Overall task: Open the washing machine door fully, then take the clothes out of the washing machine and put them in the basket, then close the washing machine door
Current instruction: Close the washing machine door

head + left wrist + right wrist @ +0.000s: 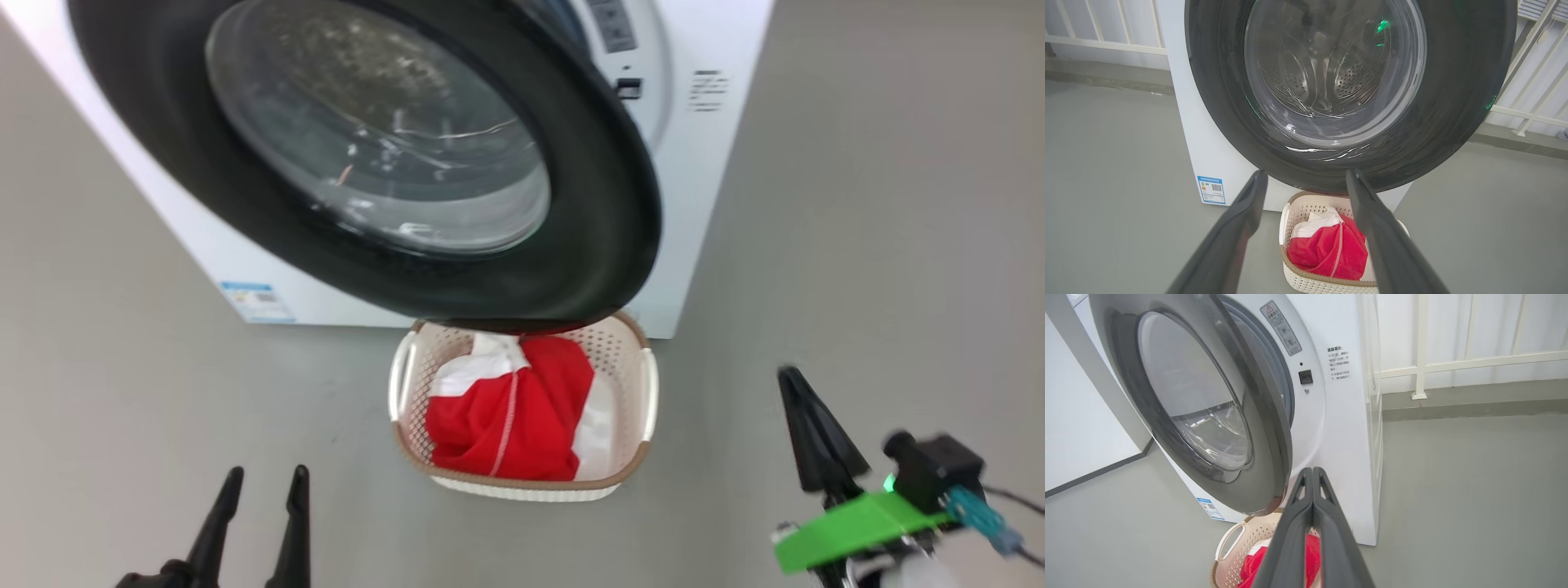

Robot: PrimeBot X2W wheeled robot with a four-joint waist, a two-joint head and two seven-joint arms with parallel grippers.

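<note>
The white washing machine [694,204] stands ahead with its black-rimmed glass door [392,147] partly swung out over the basket. In the right wrist view the door [1208,416] stands ajar from the machine front [1339,428]. The cream basket [645,392] sits on the floor below the door, holding the red and white clothes [522,408]. My left gripper [261,482] is open at the lower left, short of the basket [1300,212] and clothes [1327,249]. My right gripper [796,380] is shut on nothing, to the right of the basket [1233,547].
Grey floor [898,245] spreads on both sides of the machine. A blue label sticker [255,300] marks its lower left front. White railing [1453,363] and a wall run behind and to the right of the machine.
</note>
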